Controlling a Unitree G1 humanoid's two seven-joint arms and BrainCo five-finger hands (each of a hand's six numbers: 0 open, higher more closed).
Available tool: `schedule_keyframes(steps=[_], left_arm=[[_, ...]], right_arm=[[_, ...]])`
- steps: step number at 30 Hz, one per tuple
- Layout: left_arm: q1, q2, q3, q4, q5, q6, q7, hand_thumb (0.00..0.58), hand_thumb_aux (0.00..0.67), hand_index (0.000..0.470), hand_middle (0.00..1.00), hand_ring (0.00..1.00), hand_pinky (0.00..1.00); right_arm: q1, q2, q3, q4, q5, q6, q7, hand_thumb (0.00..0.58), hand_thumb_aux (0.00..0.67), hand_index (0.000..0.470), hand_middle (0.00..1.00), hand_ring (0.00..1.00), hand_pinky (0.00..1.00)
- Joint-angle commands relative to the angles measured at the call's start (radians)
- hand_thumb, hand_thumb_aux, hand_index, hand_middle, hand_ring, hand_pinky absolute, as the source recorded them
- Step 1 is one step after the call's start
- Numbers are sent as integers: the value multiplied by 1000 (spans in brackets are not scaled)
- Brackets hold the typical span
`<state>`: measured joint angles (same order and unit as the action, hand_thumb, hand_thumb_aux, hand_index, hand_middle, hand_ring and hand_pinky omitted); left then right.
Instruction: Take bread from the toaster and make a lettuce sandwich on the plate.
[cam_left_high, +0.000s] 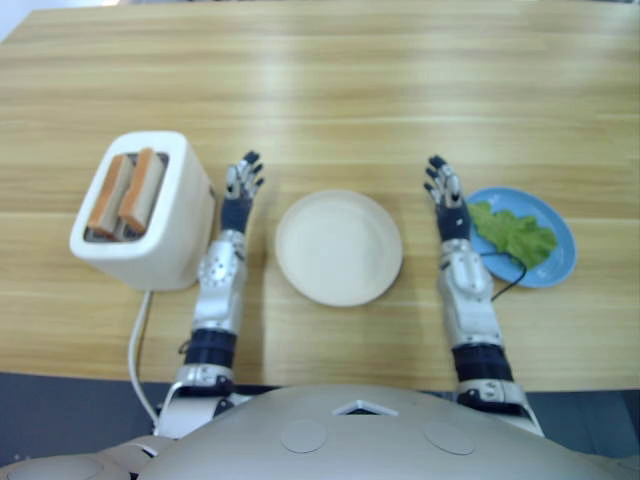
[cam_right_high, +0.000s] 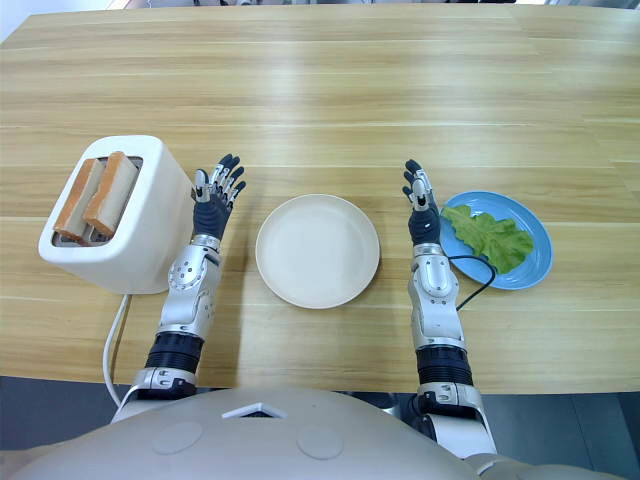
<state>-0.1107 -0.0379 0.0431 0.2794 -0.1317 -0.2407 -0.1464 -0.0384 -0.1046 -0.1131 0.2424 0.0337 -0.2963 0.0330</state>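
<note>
**Left eye view and right eye view: both robot hands empty, bread in the toaster**

Left robot hand (cam_right_high: 215, 190): fingers stretched out and apart, nothing held. Right robot hand (cam_right_high: 420, 200): same, fingers straight, empty. Both hang above the counter (cam_right_high: 320, 90); cannot tell how far.

Positions:
- Toaster (cam_right_high: 150, 230) is just beside the left robot hand, on its outer side.
- Two slices of bread (cam_right_high: 95, 195) stand in the slots, top edges proud of the casing.
- Plate (cam_right_high: 317, 250) lies bare between the two robot hands.
- Lettuce (cam_right_high: 490, 238) lies on a blue dish (cam_right_high: 530, 268), just outside the right robot hand.

Handling (judgement):
- Bread looks light, stiff and dry, and likely crumbles under a hard squeeze. Pinch the exposed top edge across the flat faces and draw it straight up. The toaster may shift if a slice binds.
- Lettuce looks thin, limp and easily torn. It lies nearly flat, so a ruffled raised edge is the best place to take hold, with a light grip.

View comparison: in the left eye view the toaster wall meets the left forearm, so contact is undecided. The right eye view shows no clear strip of counter between toaster and left robot hand, so it does not settle this.
</note>
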Motion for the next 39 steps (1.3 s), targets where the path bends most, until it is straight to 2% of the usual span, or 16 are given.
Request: schedule_keyframes(steps=[1,16,20,24,27,31,34,39], left_arm=[[-3,8,5,-1,-2,4,0,0,0,0,0,0,0],[5,18,0,-36,-3,16,-32,0,0,0,0,0,0],[49,43,-55,-360,-10,131,-49,0,0,0,0,0,0],[38,152,-39,-814,-118,380,-67,0,0,0,0,0,0],[-17,292,112,-1023,-272,562,-45,0,0,0,0,0,0],[-59,492,397,-1097,-459,706,-24,0,0,0,0,0,0],[-13,653,600,-1060,-494,737,-92,0,0,0,0,0,0],[227,798,724,-927,-286,649,-231,0,0,0,0,0,0]], right_arm=[[7,5,-1,10,15,19,11,0,0,0,0,0,0],[5,-2,-3,23,20,43,21,0,0,0,0,0,0],[5,0,-1,33,16,39,19,0,0,0,0,0,0],[7,5,1,37,11,35,15,0,0,0,0,0,0],[6,11,5,44,6,29,11,0,0,0,0,0,0],[6,21,10,48,0,24,4,0,0,0,0,0,0],[9,28,13,50,-3,20,0,0,0,0,0,0,0],[16,33,14,48,-2,16,-3,0,0,0,0,0,0]])
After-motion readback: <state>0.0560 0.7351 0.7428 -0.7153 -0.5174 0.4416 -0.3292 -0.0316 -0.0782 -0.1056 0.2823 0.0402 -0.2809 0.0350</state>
